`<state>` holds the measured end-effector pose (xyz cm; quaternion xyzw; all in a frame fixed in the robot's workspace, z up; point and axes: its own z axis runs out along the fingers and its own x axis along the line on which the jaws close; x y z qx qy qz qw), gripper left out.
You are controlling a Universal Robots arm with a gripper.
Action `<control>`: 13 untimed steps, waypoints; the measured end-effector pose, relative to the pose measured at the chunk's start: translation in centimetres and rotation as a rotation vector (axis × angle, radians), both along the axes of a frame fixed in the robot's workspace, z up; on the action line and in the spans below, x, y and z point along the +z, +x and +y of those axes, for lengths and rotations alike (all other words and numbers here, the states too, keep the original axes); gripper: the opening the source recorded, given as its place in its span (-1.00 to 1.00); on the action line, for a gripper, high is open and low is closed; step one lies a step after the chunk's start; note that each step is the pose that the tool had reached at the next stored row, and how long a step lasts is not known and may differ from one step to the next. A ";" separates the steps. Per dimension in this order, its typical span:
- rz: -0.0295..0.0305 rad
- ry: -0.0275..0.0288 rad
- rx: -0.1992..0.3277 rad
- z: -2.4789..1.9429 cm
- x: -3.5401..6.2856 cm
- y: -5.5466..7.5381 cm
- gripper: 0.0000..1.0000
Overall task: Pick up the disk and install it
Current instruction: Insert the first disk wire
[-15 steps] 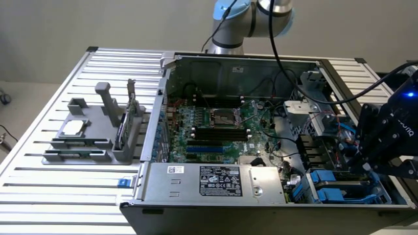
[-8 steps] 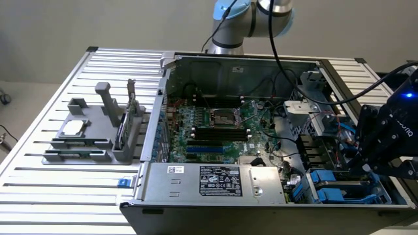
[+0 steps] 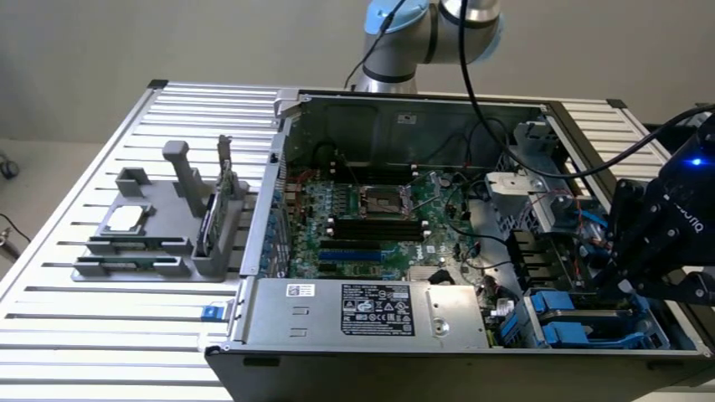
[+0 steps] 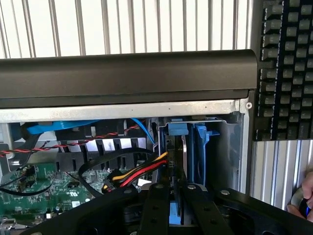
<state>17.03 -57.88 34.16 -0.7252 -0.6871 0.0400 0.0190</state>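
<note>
Here, in the exterior view, the gripper [image 3: 625, 280] hangs at the right edge of the frame, low over the drive bays of the open computer case [image 3: 447, 209], where blue carriers [image 3: 564, 322] stand at lower right. Its fingertips are hidden there. The wrist view looks along the black fingers [image 4: 156, 208], which stand close together, clamped on the disk [image 4: 178, 161], held on edge in its blue frame inside the bay. A keyboard [image 4: 286, 63] and a person's hand [image 4: 303, 200] sit at the right of that frame.
</note>
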 end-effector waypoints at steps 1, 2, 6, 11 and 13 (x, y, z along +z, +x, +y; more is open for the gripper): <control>0.0000 -0.0006 0.000 0.01 -0.02 0.0 -0.67; 0.0000 -0.0015 0.000 0.01 -0.04 0.0 -0.67; 0.0000 -0.0048 0.000 0.03 -0.11 0.0 -0.67; 0.0000 -0.0072 0.000 0.10 -0.24 0.0 -0.67; 0.0000 -0.0076 0.000 0.12 -0.29 0.0 -0.67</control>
